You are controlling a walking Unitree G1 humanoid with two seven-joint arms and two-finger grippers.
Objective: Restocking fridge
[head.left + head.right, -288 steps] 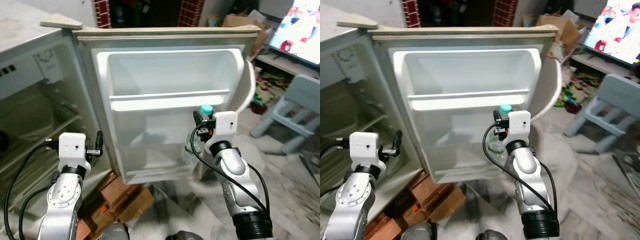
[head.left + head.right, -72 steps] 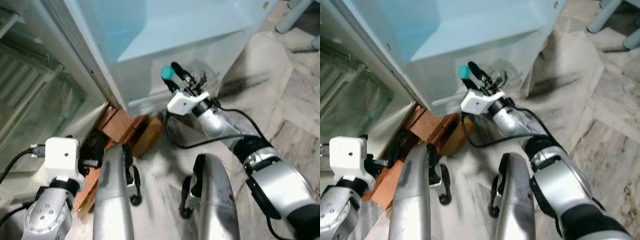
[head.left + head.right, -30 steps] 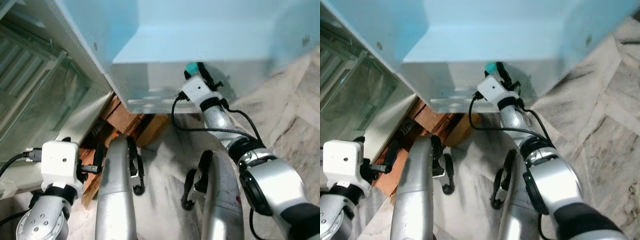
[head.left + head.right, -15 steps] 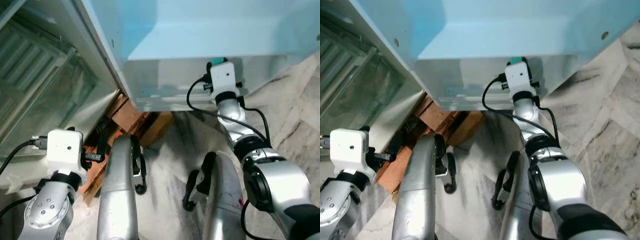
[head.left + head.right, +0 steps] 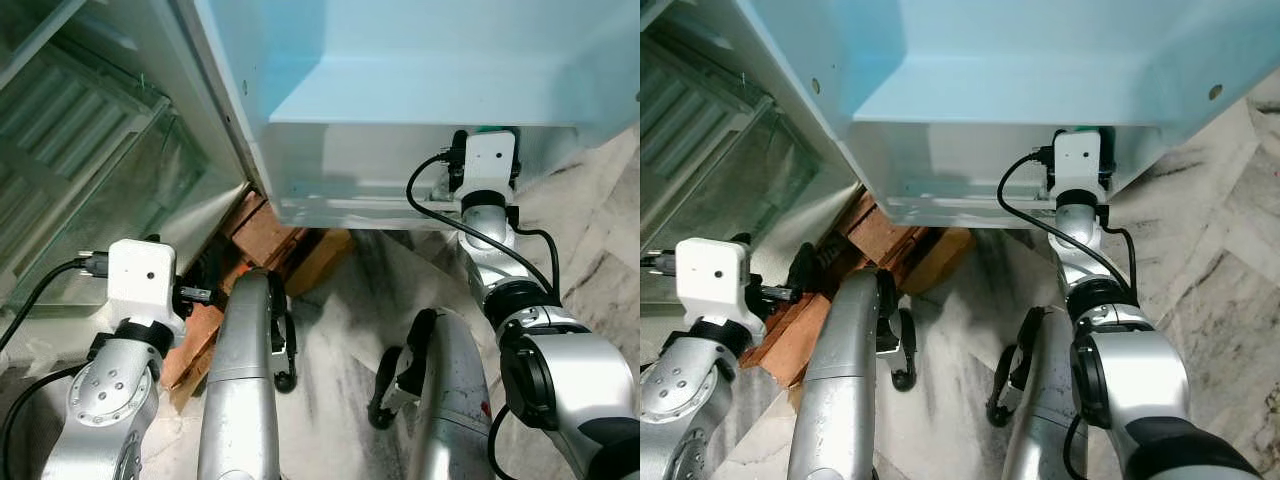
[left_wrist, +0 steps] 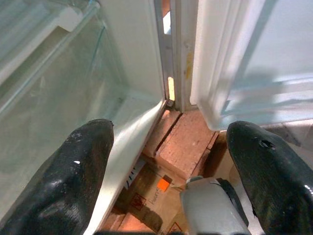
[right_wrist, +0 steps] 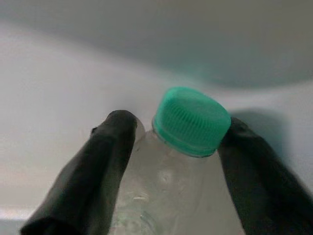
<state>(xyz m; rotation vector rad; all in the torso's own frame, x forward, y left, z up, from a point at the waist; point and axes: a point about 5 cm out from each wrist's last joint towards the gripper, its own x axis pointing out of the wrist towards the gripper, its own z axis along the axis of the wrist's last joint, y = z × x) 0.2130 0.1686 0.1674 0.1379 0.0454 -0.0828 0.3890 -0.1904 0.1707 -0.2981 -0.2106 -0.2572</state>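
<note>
Bricks (image 5: 262, 232) lie under fridge hinge corner; right gripper (image 7: 178, 161) grasps bottle (image 7: 171, 196); left gripper (image 6: 171, 161) released.

The floor (image 5: 590, 240) is pale marble-patterned tile with grey veining, lit evenly and bright at the right. A white fridge cabinet stands at the left, its glass shelf (image 5: 90, 190) and ribbed interior catching a greenish light. The open door's white inner panel (image 5: 1040, 70) spans the top, tinted pale blue, with a lower shelf wall (image 5: 340, 165) beneath it. Under the hinge corner lie reddish-brown bricks (image 5: 265, 232) and a flattened cardboard piece (image 6: 154, 188) in shadow.
</note>
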